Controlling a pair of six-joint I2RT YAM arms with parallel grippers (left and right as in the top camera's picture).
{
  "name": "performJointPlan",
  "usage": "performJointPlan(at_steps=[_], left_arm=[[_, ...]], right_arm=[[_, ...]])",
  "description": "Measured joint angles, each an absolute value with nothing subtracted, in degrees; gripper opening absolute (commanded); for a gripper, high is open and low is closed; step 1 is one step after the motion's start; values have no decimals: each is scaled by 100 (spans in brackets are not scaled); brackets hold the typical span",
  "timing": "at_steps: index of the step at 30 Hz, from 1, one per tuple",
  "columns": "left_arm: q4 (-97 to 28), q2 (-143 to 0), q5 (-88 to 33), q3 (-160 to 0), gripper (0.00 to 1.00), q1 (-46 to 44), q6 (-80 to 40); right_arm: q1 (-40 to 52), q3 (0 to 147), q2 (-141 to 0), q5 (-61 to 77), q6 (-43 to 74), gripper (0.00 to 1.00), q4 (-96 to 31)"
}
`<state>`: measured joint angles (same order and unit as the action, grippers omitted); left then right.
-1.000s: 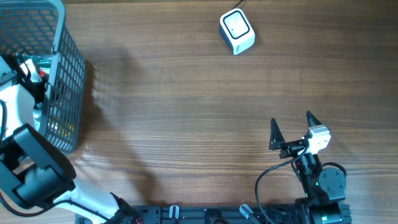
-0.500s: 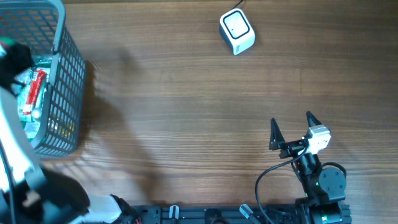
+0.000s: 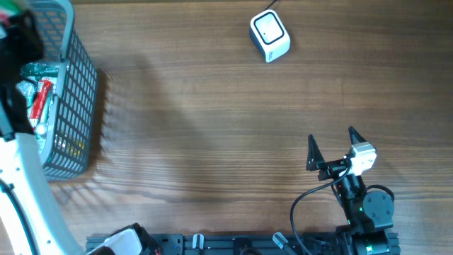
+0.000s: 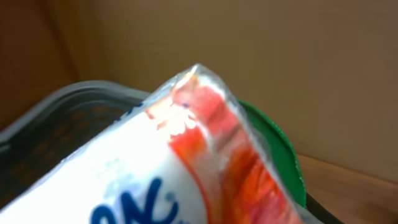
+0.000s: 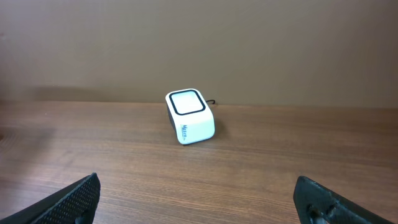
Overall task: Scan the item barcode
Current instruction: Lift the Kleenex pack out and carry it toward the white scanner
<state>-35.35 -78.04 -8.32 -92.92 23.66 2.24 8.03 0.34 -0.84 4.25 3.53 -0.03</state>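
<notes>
Left gripper (image 3: 15,25) hangs over the far end of the basket (image 3: 74,85), jaws about half closed on a white packet (image 4: 186,162) with red and blue print that fills its wrist view, though its fingers are hidden. Well away to this hand's right sits the scanner (image 3: 270,35), and the right gripper (image 3: 331,138) rests wide open and empty, nearer the robot. Picking looks done; what is left, I judge, is carrying the packet to the scanner and turning its barcode, not visible here, toward the window.
</notes>
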Motion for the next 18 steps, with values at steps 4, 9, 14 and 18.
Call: performJointPlan(at_steps=[4,9,14,18], left_arm=[[-3743,-7568,-821,-9292,43,1594,226],[-4322,-7201,-843,-9292,43,473,224],[-5301,-7238,-843,-9301,43,-784,224],[-5780,-7697,-864,-9301,42,-1599,224]], right_arm=[[803,34,-84,425,353,100,-3],[803,34,-84,425,351,99,-3],[803,34,-84,425,353,100,-3],[803,34,-84,427,353,100,-3]])
